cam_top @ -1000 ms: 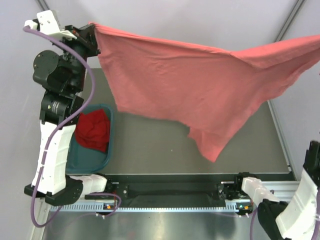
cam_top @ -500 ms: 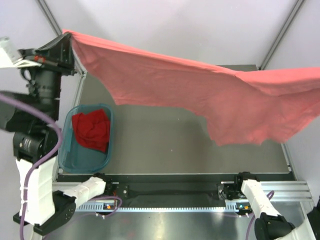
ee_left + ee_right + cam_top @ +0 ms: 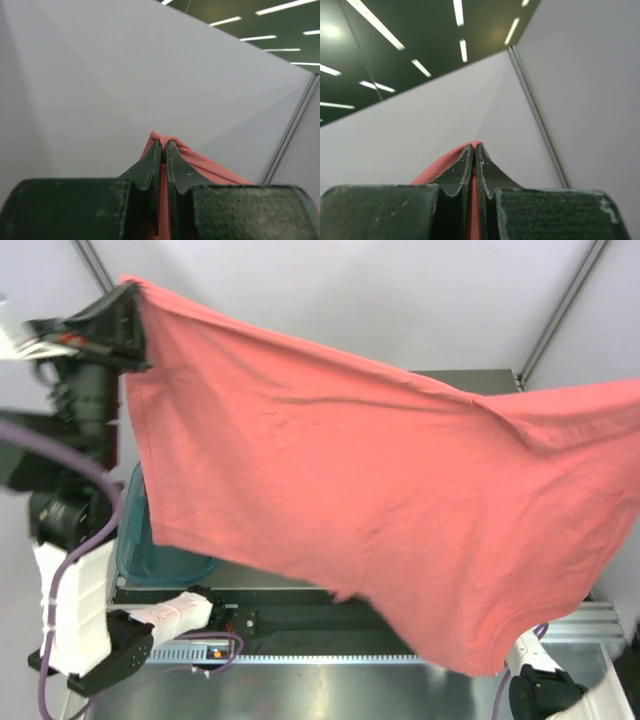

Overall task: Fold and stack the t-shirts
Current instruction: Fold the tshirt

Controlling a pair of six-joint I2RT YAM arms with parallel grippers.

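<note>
Closed jaws pinch salmon-pink t-shirt edge (fabric bunched at tips); pale wall behind.

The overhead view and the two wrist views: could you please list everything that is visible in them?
salmon-pink t-shirt: one, salmon-pink, spread in the air between both grippers, covering most of the overhead view
teal basket: one, teal, at the table's left side, mostly hidden by the shirt
table: one, dark grey, below the shirt
ceiling lights: several, white strips, overhead in both wrist views
left gripper: one, dark, high at the upper left, shut on a shirt edge
right gripper: one, dark, outside the overhead view, shut on a shirt edge
</note>
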